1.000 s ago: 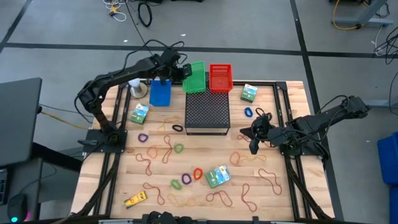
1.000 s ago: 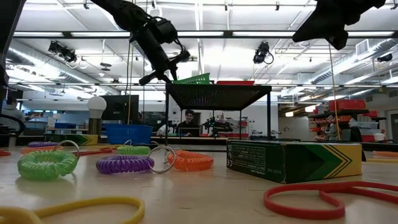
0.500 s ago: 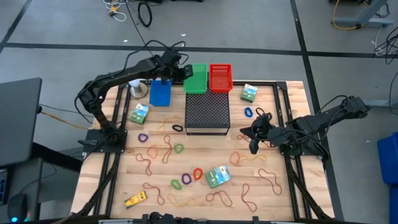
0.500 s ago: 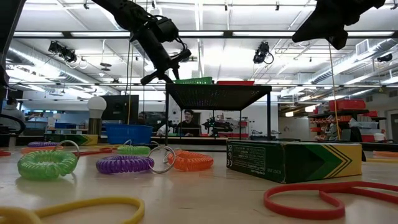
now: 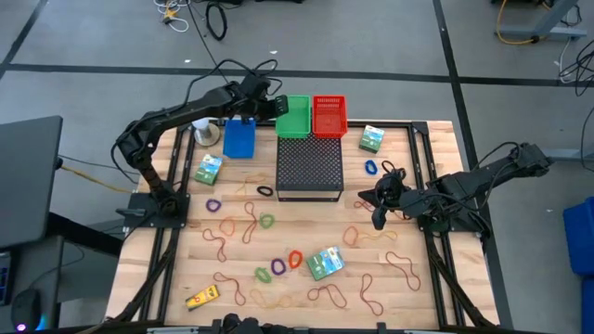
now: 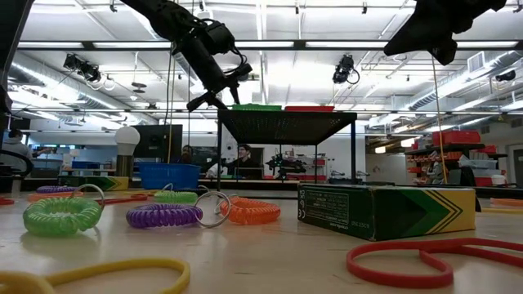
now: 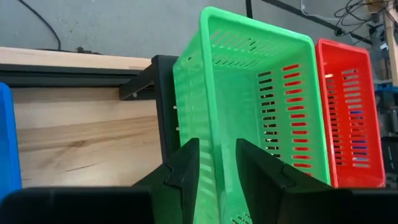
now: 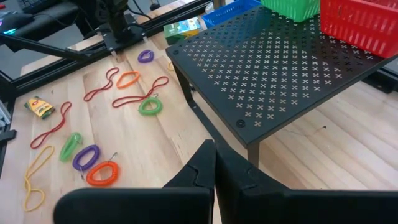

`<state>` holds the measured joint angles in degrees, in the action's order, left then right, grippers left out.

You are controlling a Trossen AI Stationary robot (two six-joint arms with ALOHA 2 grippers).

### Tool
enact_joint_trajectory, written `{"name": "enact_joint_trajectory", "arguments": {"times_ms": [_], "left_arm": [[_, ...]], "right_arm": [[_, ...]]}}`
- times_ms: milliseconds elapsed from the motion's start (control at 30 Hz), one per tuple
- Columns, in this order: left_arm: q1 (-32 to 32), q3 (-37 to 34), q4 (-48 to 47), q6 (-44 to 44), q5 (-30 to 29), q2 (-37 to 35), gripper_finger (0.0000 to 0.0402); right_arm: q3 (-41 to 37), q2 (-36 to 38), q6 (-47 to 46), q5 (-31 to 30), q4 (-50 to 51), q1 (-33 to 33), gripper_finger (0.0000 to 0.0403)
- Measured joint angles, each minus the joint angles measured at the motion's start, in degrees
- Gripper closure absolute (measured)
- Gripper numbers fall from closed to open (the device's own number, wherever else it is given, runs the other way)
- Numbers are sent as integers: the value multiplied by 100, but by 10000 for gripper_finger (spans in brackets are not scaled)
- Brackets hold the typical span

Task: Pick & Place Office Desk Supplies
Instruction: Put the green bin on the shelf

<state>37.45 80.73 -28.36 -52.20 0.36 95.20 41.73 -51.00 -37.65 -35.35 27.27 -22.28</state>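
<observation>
A green basket [image 5: 295, 116] sits level on the far end of the black mesh stand [image 5: 310, 167], beside a red basket [image 5: 329, 115]. My left gripper [image 5: 275, 107] is at the green basket's left wall, one finger on each side of it in the left wrist view, with the jaws apart. My right gripper [image 5: 378, 220] hangs shut and empty over the table's right part. Rubber bands [image 5: 243, 223], coloured rings [image 5: 277, 267], green boxes [image 5: 325, 263] and a small yellow item [image 5: 201, 298] lie on the wood. My left gripper [image 7: 217, 149] has the green basket's left wall [image 7: 219, 163] between its fingers, one finger [image 7: 258, 171] inside the basket and one outside. The fingers come slanting down from the table's left. Whether they touch the wall, I cannot tell. The basket rests on the stand.
A blue basket [image 5: 238, 137] and a white bulb-like object [image 5: 201, 125] stand at the far left. Two more green boxes [image 5: 209, 169] [image 5: 372, 138] flank the stand. Black frame rails [image 5: 169, 186] run along both sides of the table.
The green basket, tilted a second ago with one side raised, has come down level onto the stand next to the red basket. My left gripper has stayed in place at its wall, and its fingers have spread a little.
</observation>
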Motion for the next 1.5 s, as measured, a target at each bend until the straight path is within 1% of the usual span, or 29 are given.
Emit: {"name": "enact_joint_trajectory", "arguments": {"times_ms": [133, 367, 533, 667, 767, 900, 967, 1000, 1067, 1167, 1300, 1500], "left_arm": [[0, 0, 42, 131, 257, 0, 282], [31, 0, 67, 414, 328, -171, 281], [90, 0, -112, 872, 368, -439, 281], [168, 1, -245, 1372, 613, -684, 284], [164, 1, -732, 1643, 502, -793, 303], [164, -13, -1656, 1921, 236, -786, 355], [135, -39, -1624, 1943, 130, -732, 384], [122, -47, -1543, 1935, 90, -694, 392], [114, -48, -1164, 1912, 111, -605, 394], [114, -48, -828, 1737, 366, -449, 394], [86, -48, -794, 1658, 568, -266, 395], [63, -48, -748, 1660, 584, -229, 395]], "right_arm": [[-1, 0, -2, 2, 0, 0, 398], [0, 0, -42, 3, 0, 0, 398], [0, -2, -50, 2, -2, 0, 398], [0, -2, -70, 3, -2, 0, 398], [0, -2, -70, 4, -2, 0, 398], [0, -2, -70, 4, -4, 0, 398], [0, -2, -68, 4, -4, 0, 398], [0, -2, -68, 2, -3, 0, 398], [0, -2, -63, 4, -2, 0, 398], [0, -2, -48, 3, -2, 0, 398], [0, -2, -50, 2, -2, 0, 398], [0, -2, -70, -44, -4, 0, 398]]}}
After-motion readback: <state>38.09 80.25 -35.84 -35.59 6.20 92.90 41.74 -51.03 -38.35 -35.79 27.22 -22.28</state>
